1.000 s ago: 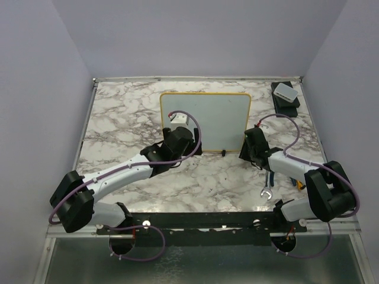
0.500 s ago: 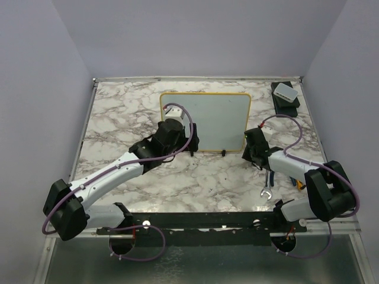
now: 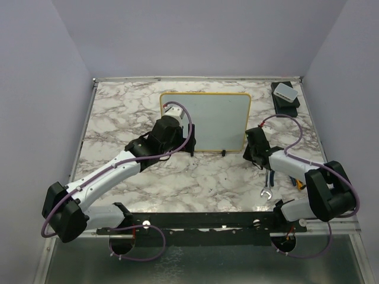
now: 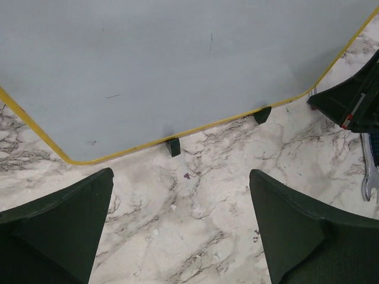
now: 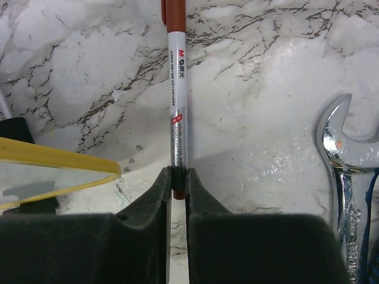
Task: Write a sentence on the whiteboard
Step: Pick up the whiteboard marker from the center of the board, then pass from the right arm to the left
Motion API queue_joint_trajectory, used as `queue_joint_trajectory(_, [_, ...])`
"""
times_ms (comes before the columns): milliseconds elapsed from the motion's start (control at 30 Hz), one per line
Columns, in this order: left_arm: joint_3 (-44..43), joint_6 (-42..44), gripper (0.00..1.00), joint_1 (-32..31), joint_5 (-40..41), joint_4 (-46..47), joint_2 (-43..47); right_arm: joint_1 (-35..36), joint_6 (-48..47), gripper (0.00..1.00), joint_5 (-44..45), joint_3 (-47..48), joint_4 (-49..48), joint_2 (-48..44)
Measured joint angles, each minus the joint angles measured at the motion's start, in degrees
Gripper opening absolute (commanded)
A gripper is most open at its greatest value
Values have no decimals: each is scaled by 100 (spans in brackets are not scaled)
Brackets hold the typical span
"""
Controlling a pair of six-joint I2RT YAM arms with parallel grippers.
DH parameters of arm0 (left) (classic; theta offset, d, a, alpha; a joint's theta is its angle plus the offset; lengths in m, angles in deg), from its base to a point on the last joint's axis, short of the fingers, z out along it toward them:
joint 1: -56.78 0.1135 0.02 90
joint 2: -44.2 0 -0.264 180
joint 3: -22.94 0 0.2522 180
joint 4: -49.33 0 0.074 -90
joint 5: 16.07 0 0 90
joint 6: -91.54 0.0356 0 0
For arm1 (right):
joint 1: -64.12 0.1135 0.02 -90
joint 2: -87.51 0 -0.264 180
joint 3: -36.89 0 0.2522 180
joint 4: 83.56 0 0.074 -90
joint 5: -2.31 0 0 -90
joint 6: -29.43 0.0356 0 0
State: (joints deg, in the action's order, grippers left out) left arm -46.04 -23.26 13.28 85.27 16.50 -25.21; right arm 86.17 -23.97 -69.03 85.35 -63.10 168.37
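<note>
Two arms: both reach from the table's near edge toward the whiteboard [image 3: 218,118].
Whiteboard: stands on small black feet [image 4: 173,146] at the middle back of the marble table [image 3: 118,112]; it has a yellow rim and a pale face with a few faint specks.
Left gripper [image 4: 180,183]: faces the board's lower left part, fingers spread wide over bare marble.
Right gripper [image 5: 177,177]: just beside the board's lower right corner, jaws pressed together on a marker [image 5: 177,89].
Marker: white barrel with red-brown ends, pointing straight out from the fingers over the marble; whether it touches the table, I cannot tell.
Wrench [image 5: 346,148]: silver, lying just to the right of the right gripper.
White box [image 3: 285,91]: on a black base at the far right corner, well apart from the board.
</note>
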Motion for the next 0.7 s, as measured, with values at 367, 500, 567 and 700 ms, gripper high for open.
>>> queue_joint_trajectory(367, [-122,612,96,4,-345,-28,297,-4,50,1,-236,98,962,-1255])
queue_joint_trajectory(500, [-120,940,95,4,-807,87,533,-4,48,1,-643,415,1768,-2199])
queue_joint_trajectory(567, [-116,986,95,4,-1045,216,662,-4,44,1,-850,614,2127,-2653])
queue_joint_trajectory(700, [-118,664,95,4,-1309,557,769,-4,-46,1,-1342,857,2647,-3683])
